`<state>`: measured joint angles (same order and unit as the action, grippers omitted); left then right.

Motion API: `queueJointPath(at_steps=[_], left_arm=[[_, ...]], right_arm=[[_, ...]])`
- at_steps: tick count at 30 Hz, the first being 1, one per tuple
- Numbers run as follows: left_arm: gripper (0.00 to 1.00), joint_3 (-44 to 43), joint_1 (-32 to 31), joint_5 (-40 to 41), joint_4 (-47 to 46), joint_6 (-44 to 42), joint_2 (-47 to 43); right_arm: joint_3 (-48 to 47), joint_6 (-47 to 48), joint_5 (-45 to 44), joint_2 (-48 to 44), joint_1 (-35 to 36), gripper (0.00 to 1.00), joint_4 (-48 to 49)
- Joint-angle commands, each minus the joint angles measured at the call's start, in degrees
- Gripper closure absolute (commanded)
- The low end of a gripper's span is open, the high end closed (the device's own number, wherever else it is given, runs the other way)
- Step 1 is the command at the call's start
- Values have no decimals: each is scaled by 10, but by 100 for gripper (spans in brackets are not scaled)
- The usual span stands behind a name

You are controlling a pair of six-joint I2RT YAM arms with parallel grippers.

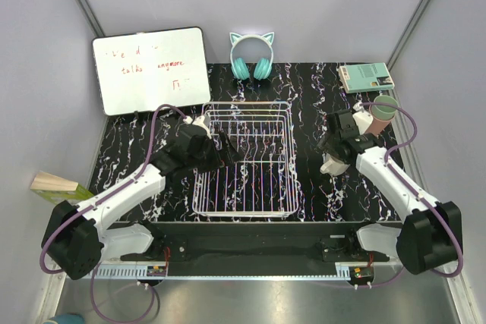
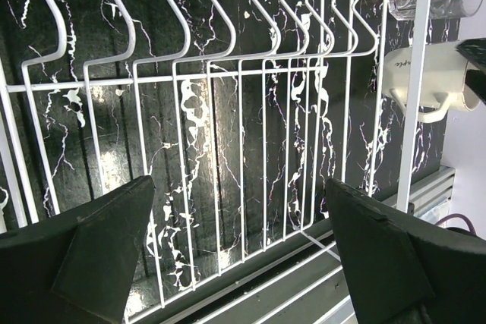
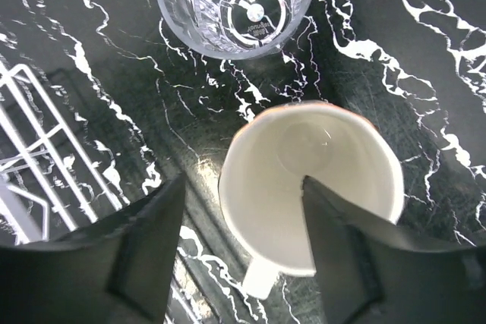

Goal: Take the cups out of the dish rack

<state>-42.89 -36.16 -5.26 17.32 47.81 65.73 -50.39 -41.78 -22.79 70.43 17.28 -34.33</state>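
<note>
The white wire dish rack [image 1: 244,158] lies mid-table with no cup showing in it. My left gripper [image 1: 222,144] hangs open and empty over its left part; the left wrist view shows only rack wires [image 2: 250,111] between the wide-apart fingers [image 2: 106,240]. My right gripper [image 1: 332,158] is open over the cream-white mug [image 3: 311,187], which stands upright on the table right of the rack. One finger [image 3: 357,248] is inside the mug and the other stands apart outside it. The clear glass [image 3: 235,1] stands just beyond. A sage-green cup [image 1: 385,106] and a salmon-pink cup [image 1: 378,123] stand at the far right. The light blue cup shows partly at the near left, off the table.
A whiteboard [image 1: 152,70] leans at the back left, teal cat-ear headphones [image 1: 251,55] lie behind the rack, and a teal box [image 1: 366,76] lies at the back right. A book sits off the table's left edge. The rack's edge [image 3: 30,149] is close left of the mug.
</note>
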Motion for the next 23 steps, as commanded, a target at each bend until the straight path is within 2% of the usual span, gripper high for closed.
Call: queueJointPath(at_steps=[1, 5, 7, 9, 11, 15, 20, 23], left_arm=[[1, -15, 0, 17, -3, -14, -10], [1, -29, 0, 31, 23, -33, -10], [1, -43, -4, 51, 52, -53, -9], [1, -63, -21, 115, 78, -77, -10], [1, -83, -37, 158, 118, -90, -15], [1, -115, -87, 266, 170, -117, -24], [1, -135, -102, 311, 199, -133, -50], [1, -143, -102, 329, 208, -137, -61]], right_arm=[[-36, 2, 3, -44, -1, 24, -28], [-59, 13, 36, -121, 9, 10, -24], [-64, 20, 52, -149, 41, 1, -12], [-79, 36, 25, -173, 83, 0, -17], [-89, 47, -23, -190, 158, 0, -22], [-92, 57, -56, -196, 234, 0, -19], [-88, 97, -109, -153, 331, 0, 21], [-113, 117, -141, -109, 361, 0, 31]])
